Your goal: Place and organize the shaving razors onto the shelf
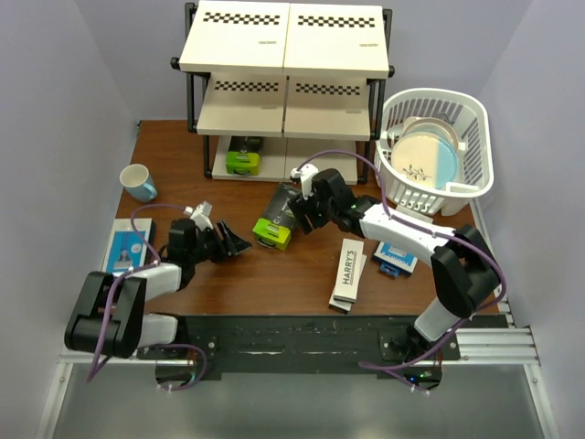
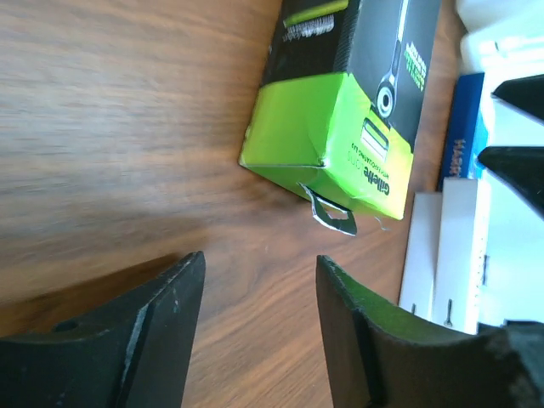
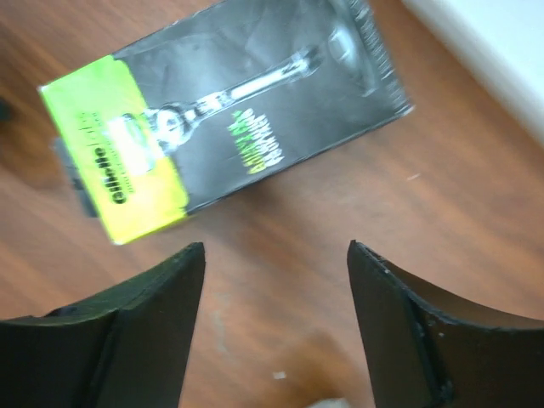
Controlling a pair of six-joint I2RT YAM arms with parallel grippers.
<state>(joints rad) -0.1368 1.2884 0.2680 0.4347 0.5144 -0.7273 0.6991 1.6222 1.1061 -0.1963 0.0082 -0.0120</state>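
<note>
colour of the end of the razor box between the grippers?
Lime green; rest of the razor box is black. Best in the left wrist view.

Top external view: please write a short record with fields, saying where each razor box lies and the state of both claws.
shelf, bottom tier: one black-green box
table centre: second black-green box, flat
table front: HARRY'S boxes, overlapping
table left: blue-white box
table right: other blue-white box, partly under right arm
left claw: open, empty
right claw: open, empty, near second black-green box
</note>
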